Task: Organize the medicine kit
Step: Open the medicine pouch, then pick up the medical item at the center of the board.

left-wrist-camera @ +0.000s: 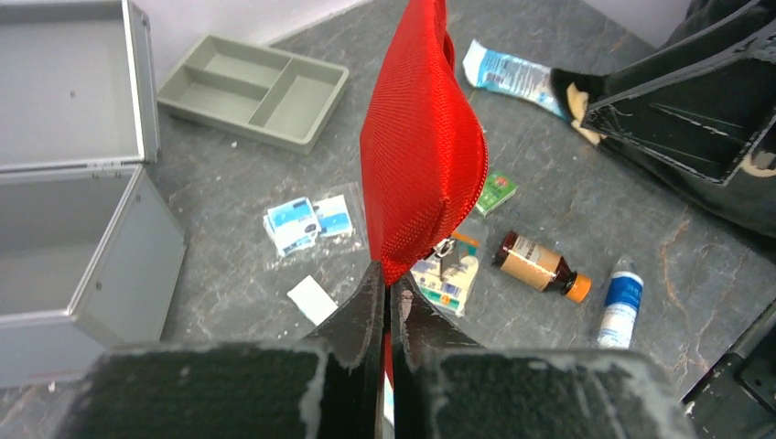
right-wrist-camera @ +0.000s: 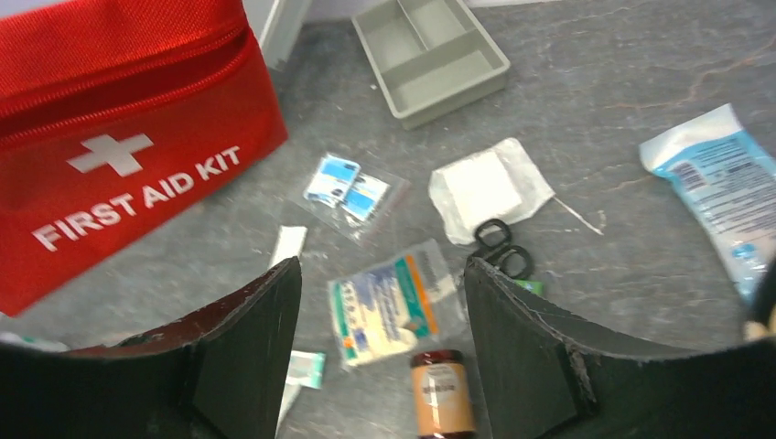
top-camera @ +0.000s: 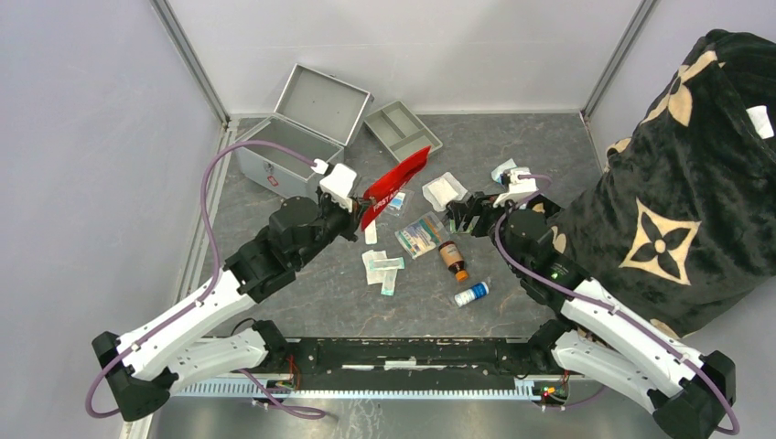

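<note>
The medicine kit point(top-camera: 291, 157) is a silver-grey metal case at the back left, with its lid point(top-camera: 322, 102) open; it also shows in the left wrist view point(left-wrist-camera: 73, 238). My left gripper point(top-camera: 360, 216) is shut on the lower edge of a red first aid pouch point(top-camera: 395, 181) and holds it up above the table. In the left wrist view the gripper point(left-wrist-camera: 388, 279) pinches the pouch point(left-wrist-camera: 423, 155). My right gripper point(top-camera: 462, 218) is open and empty. In the right wrist view the gripper point(right-wrist-camera: 382, 274) hovers over a clear packet point(right-wrist-camera: 393, 302) and a brown bottle point(right-wrist-camera: 442, 393).
A grey divided tray point(top-camera: 401, 130) lies right of the case. Loose on the table are a brown bottle point(top-camera: 452, 259), a white and blue tube point(top-camera: 471, 294), gauze point(top-camera: 444, 190), scissors point(right-wrist-camera: 501, 245) and several small packets point(top-camera: 382, 266). A black patterned blanket point(top-camera: 695, 183) fills the right side.
</note>
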Motion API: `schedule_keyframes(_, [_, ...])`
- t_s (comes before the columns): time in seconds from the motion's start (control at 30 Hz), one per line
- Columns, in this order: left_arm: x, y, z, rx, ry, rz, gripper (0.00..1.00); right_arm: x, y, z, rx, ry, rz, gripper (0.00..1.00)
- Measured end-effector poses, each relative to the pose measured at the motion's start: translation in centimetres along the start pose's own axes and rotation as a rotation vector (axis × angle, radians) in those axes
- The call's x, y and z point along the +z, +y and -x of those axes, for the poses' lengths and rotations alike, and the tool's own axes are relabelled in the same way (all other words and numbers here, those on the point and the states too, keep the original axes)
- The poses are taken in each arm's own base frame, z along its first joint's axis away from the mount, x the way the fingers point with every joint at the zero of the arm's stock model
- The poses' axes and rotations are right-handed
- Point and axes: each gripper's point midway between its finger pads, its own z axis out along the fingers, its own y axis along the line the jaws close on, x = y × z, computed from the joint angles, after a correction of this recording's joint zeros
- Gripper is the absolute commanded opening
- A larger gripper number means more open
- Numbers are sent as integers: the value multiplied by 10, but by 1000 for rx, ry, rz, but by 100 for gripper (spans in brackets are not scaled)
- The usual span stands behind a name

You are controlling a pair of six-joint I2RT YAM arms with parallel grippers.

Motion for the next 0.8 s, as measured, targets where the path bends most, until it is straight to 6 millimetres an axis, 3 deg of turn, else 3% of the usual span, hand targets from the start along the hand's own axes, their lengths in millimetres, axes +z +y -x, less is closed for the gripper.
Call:
schedule_keyframes(0.27, [-11,19,-27,-71,61,112,2,-1,-6,-18,-216,136,9,73])
schedule_keyframes(0.43, [-34,40,-25,-134,29,221,2,12,7,-43,-262,273,67,75])
schedule_keyframes(0.5, [-46,50,-21,-171,4,273,2,14,7,-63,-272,348,83,76])
schedule_keyframes(0.67, [-73,68,-18,-214,-52,347,2,15,5,-85,-272,427,85,77])
schedule_keyframes(0.8, [-88,76,-20,-235,-83,370,2,20,12,-100,-245,490,112,71])
